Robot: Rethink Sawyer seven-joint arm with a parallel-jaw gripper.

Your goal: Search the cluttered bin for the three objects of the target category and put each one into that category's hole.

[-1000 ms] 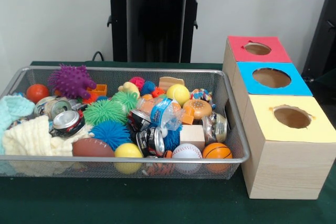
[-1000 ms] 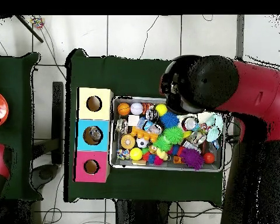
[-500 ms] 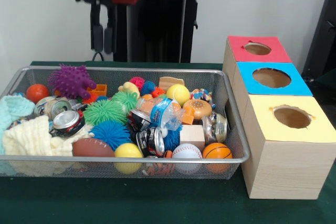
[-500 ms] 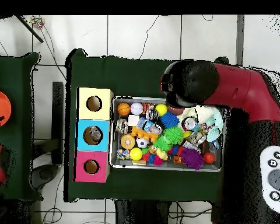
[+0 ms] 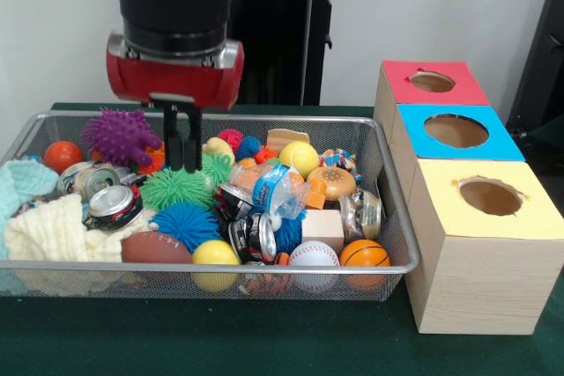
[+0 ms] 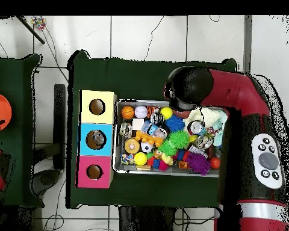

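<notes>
Gripper (image 5: pixel 184 154) hangs down from the red and black arm (image 5: pixel 174 33) above the bin (image 5: pixel 264 268), its two black fingers close side by side with nothing between them. The tips sit just above the green spiky ball (image 5: pixel 176 187), at about 12 o'clock from it. A purple spiky ball (image 5: pixel 120 136) is at 9 o'clock from the gripper, and a small orange ball (image 5: pixel 63 155) lies past that, near the bin's corner.

Lots of things fill the bin. A blue spiky ball (image 5: pixel 187 221) lies at 6 o'clock from the green one. A brown football (image 5: pixel 155 247) and a yellow ball (image 5: pixel 215 254) rest against the front wall. A baseball (image 5: pixel 313 254) and a little basketball (image 5: pixel 365 254) sit at 3 o'clock from the yellow ball. A wood block (image 5: pixel 322 227) is just behind the baseball. Crushed cans (image 5: pixel 112 204) lie at 8 o'clock from the gripper, beside a cream cloth (image 5: pixel 55 230). A plastic bottle (image 5: pixel 271 189) lies tilted in the middle, with another yellow ball (image 5: pixel 299 158) at 1 o'clock from it.

Three boxes stand at 3 o'clock from the bin, each with a round hole on top: a red box (image 5: pixel 431 82), a blue box (image 5: pixel 456 131) and a yellow box (image 5: pixel 489 197).

From overhead, the arm (image 6: pixel 231 96) covers one end of the bin (image 6: pixel 118 138), and the gripper is hidden under it.
</notes>
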